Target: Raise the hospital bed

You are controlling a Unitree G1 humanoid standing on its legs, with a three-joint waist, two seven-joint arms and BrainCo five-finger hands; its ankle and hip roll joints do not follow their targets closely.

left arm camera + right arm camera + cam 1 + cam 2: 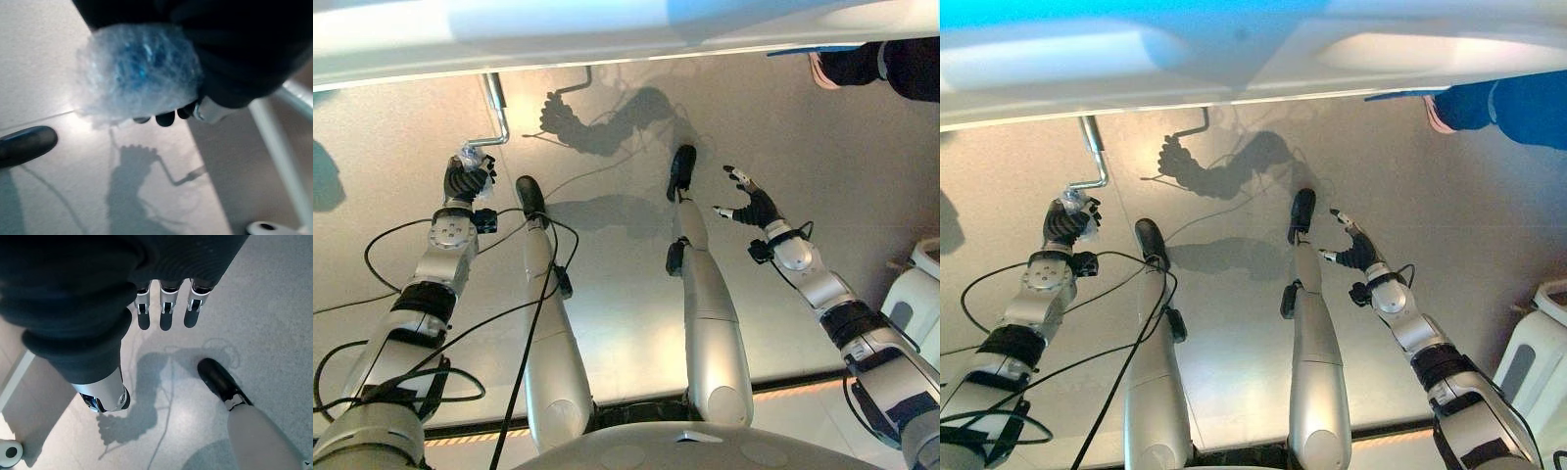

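Note:
The white hospital bed's edge (607, 39) runs across the top of the eye views. A bent metal crank (497, 113) hangs from under it at the left. Its grip is wrapped in clear bluish plastic (142, 73). My left hand (467, 179) is shut on that wrapped grip, with dark fingertips (165, 118) curled under it and the crank's rod (281, 147) running past. My right hand (756, 206) hovers over the floor at the right, away from the bed, open with straight fingers (165, 316) and the thumb (105, 396) spread apart.
A person's shoe and dark trouser leg (871, 64) stand by the bed at the top right. A white rounded object (920, 294) sits at the right edge. A white caster (266, 227) rests on the floor near the crank.

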